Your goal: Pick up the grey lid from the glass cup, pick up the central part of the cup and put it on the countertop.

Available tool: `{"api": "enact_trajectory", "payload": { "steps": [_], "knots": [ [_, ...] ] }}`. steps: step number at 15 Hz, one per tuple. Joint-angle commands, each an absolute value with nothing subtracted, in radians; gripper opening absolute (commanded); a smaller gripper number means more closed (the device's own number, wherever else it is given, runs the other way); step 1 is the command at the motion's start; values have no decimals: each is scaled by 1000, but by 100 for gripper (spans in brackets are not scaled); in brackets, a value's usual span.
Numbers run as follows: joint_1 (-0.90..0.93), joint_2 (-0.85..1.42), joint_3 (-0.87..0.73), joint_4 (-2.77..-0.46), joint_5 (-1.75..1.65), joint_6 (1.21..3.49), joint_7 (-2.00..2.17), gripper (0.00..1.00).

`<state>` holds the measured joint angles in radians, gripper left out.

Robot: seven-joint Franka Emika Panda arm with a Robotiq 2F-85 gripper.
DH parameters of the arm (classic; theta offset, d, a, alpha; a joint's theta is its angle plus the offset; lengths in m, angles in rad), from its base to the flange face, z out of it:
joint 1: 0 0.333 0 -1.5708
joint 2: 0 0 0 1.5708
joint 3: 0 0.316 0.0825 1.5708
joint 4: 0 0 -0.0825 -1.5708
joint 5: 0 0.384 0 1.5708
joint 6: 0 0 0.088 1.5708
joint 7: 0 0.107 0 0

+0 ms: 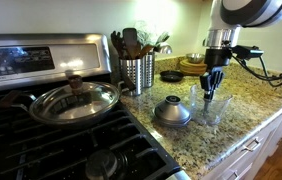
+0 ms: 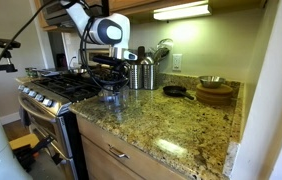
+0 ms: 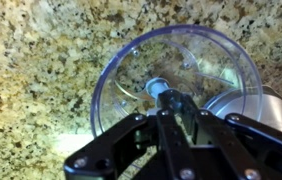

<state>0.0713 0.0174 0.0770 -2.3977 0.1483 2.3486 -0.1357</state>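
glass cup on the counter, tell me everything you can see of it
The glass cup is clear, round, wide-mouthed, standing upright and uncovered on the speckled countertop. A thin central part with a pale tip rises from its middle. The gripper reaches down into it at that stem; its grip is unclear. The grey lid lies close beside it.

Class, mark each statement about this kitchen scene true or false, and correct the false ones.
1. The grey lid sits on the glass cup. False: it rests on the countertop beside the cup.
2. The claw points down at the cup. True.
3. The central part stands inside the cup. True.
4. The utensil holder is empty. False: utensils stick out of it.
5. A lidded pan sits on the stove. True.
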Motion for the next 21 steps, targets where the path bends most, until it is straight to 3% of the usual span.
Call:
{"api": "enact_trajectory", "payload": {
  "steps": [1,2,3,5,6,8,21],
  "knots": [
    [66,15,71,-2415,140,2378,-133,26],
    [66,15,71,-2415,139,2378,-132,22],
    [66,12,72,-2414,132,2371,-123,11],
    [67,0,73,-2417,124,2356,-109,10],
    [67,-3,73,-2417,124,2352,-111,5],
    [67,-13,73,-2419,125,2339,-105,10],
    [93,-267,87,-2419,139,2124,-106,9]
  ]
}}
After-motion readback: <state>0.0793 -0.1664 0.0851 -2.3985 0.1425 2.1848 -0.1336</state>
